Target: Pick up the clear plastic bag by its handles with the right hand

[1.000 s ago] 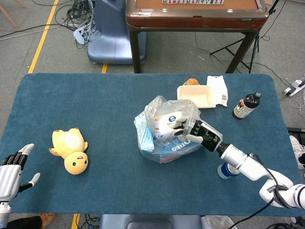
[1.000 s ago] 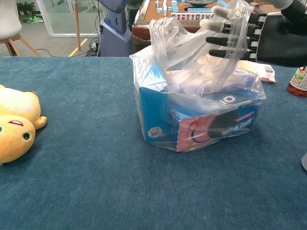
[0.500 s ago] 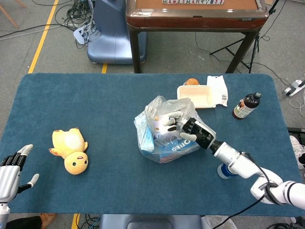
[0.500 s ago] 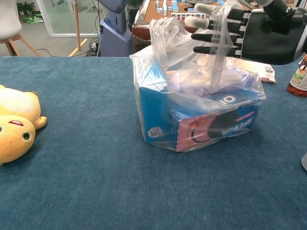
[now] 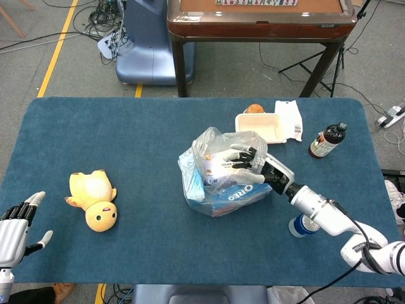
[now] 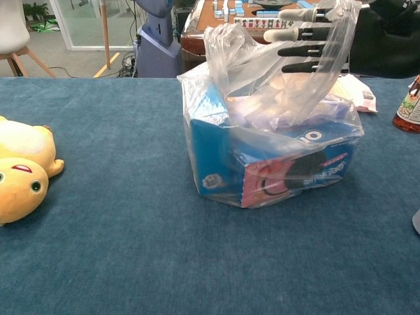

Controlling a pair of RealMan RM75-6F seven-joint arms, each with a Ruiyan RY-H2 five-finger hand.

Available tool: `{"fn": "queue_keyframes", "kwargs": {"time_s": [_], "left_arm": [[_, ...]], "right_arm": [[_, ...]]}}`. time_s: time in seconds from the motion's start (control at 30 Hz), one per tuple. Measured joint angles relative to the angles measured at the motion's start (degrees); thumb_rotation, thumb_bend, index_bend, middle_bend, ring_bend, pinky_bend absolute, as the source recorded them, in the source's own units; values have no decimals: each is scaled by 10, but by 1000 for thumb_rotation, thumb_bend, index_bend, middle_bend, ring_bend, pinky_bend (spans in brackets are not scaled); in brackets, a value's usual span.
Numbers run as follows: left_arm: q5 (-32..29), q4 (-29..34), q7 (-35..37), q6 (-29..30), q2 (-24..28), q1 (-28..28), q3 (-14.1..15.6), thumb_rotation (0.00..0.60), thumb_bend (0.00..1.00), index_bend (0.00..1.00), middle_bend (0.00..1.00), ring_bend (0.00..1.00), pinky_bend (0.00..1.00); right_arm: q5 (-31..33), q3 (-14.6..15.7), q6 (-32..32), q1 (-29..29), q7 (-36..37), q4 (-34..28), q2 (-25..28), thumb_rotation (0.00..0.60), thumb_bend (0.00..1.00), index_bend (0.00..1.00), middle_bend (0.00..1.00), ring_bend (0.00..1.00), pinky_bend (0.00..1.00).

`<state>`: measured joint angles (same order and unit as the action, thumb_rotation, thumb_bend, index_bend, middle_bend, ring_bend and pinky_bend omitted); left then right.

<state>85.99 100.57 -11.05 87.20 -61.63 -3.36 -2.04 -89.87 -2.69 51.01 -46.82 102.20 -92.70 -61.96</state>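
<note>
Grey floor with a yellow line and loose cables surrounds the bench [image 5: 126,139], which is covered in dark blue cloth; a brown wooden games table [image 5: 259,19] stands behind it. Near the middle of the bench sits the clear, crinkled plastic bag [image 5: 218,180], its thin film gathered into two upright loops at the top. Through the film show a blue biscuit box [image 6: 289,167] with a pink end and a pale packet above it. A yellow plush toy [image 5: 95,199] lies well apart on the left side. Behind the bag are an open white food tray [image 5: 262,128], a white flat packet [image 5: 290,120] and a dark brown bottle [image 5: 326,140]; a blue cap-like object [image 5: 302,226] sits beneath the right forearm.

The right robot hand [image 5: 250,166] reaches in from the right at the top of the bag, fingers [image 6: 298,33] held straight and spread, passing through or behind the nearer handle loop [image 6: 328,46]; it seems to touch the film, but no closed grip shows. The bag rests on the cloth. The left robot hand [image 5: 16,231] is at the near left corner, open, fingers extended, holding nothing
</note>
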Motion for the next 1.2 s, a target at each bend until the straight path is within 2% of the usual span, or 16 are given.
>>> {"fn": "queue_keyframes", "kwargs": {"time_s": [0.3, 0.63, 0.93, 1.2], "left_arm": [[-1, 4, -3, 3, 2, 3, 1, 600, 211, 105, 162, 209, 221], [0, 6, -5, 6, 4, 5, 1, 600, 211, 105, 162, 209, 221], [2, 8, -7, 10, 5, 7, 2, 600, 211, 105, 162, 209, 221], [0, 6, -5, 12, 6, 11, 3, 600, 211, 105, 162, 209, 221]], "right_arm": [[5, -11, -73, -43, -16, -9, 6, 436, 0, 68, 158, 82, 127], [28, -33, -144, -88, -37, -19, 0, 429, 0, 66, 137, 65, 127], [46, -50, -193, -114, -30, -16, -2, 416, 0, 66, 123, 52, 127], [45, -48, -215, -114, -36, -15, 1, 414, 0, 66, 119, 51, 123]]}}
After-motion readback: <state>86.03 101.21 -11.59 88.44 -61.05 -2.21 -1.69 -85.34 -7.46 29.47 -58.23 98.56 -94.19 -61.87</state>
